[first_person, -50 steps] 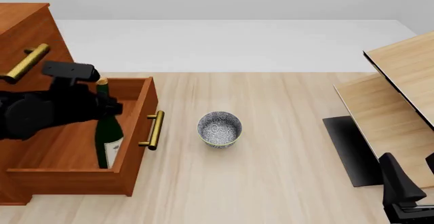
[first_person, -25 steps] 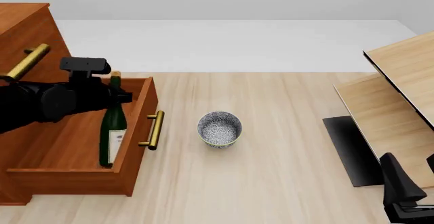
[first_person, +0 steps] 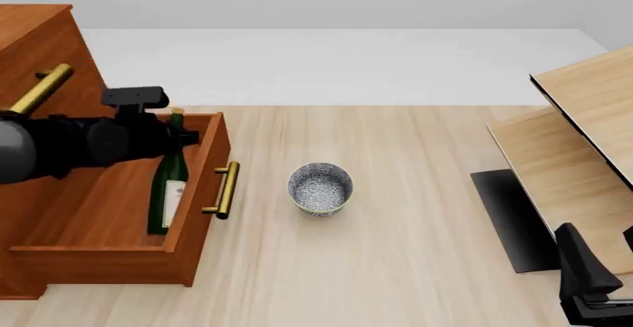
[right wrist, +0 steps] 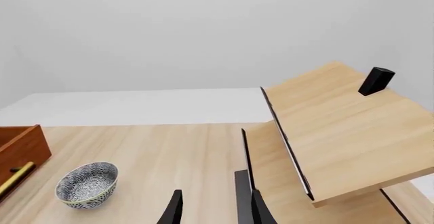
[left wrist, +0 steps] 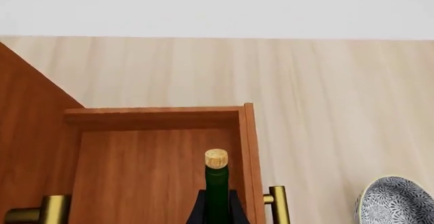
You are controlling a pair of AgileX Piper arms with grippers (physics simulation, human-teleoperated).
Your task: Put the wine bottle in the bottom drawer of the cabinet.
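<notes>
Pale wood table (first_person: 416, 268) fills the frame; at left the wine bottle (first_person: 170, 182) stands tilted inside the bottom drawer (first_person: 109, 256). My left claw (first_person: 183, 136) grips its neck; the right claw (right wrist: 213, 206) idles, parted, empty. I judge placement underway: next, release and withdraw.

This looks like a rendered mock-up of a furnished room, not a real one. A reddish-brown cabinet (first_person: 40, 45) stands at the left edge of a bare pale-wood tabletop (first_person: 416, 216). Light-wood furniture (first_person: 583, 104) fills the right side, against blank grey-white walls.
</notes>
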